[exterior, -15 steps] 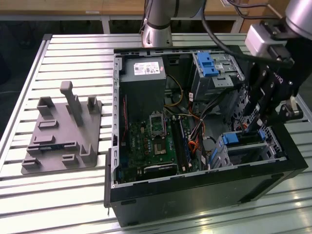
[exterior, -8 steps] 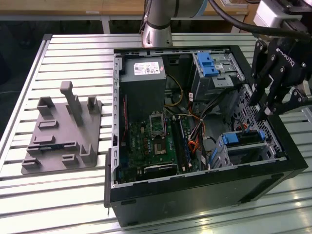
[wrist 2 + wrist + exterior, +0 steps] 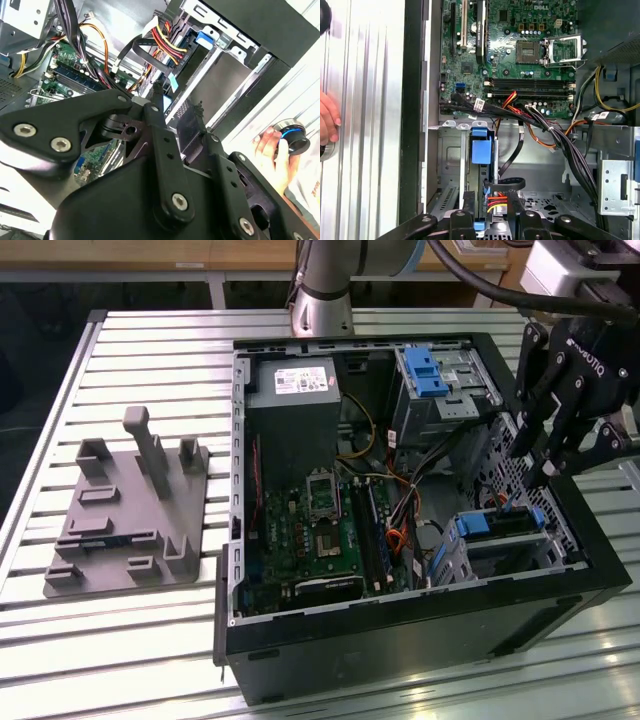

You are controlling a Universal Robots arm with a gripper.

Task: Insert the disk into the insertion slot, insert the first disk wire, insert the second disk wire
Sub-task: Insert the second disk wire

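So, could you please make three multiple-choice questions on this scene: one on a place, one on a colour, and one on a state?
1. In the exterior view, where does the grey fixture stand?
A. On the table, at the exterior view's left of the computer case
B. Inside the case
C. On top of the case

2. What colour is the carrier frame in the first wrist view?
A. Red
B. Blue
C. Green

3. In what state is the computer case?
A. Closed by a side panel
B. Open, with the motherboard in sight
C. Wrapped in foil

Answers:
1 A: the fixture sits on the slatted table, apart from the case.
2 B: the frame is bright blue.
3 B: the boards and wires inside lie uncovered.
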